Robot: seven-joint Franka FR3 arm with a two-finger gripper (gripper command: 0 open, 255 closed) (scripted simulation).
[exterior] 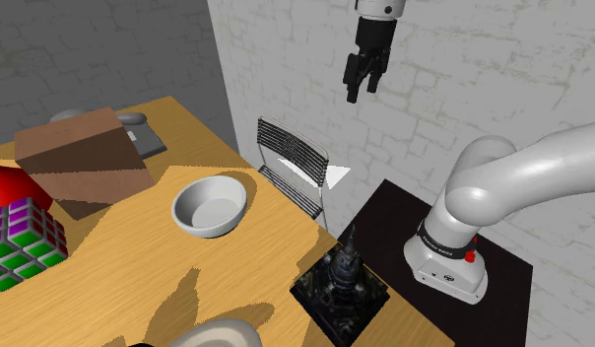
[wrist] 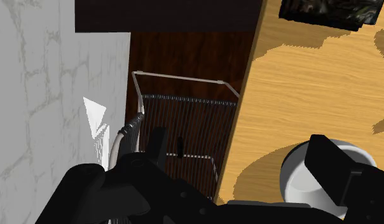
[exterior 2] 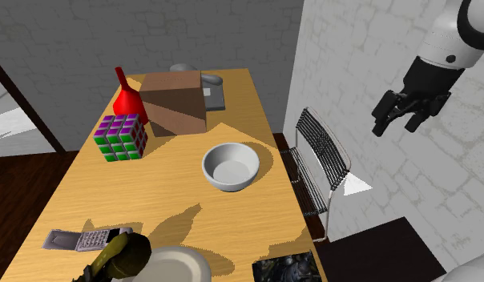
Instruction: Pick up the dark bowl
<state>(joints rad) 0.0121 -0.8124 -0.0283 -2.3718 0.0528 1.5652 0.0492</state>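
Shoulder view: the claw hangs high before the brick wall, open and empty. The grey bowl (round, so no long axis) sits on the wooden bench, far below, toward the view's left.

Second exterior view: the bowl is mid-bench, and the wire chair stands between it and the claw.

Wrist view: the fingers stand apart, and one partly covers the bowl.

The arm is glossy white with rounded links and dark bands at its joints. The jaws are all black and blocky. Well below the jaws, its white base bears a small red spot.
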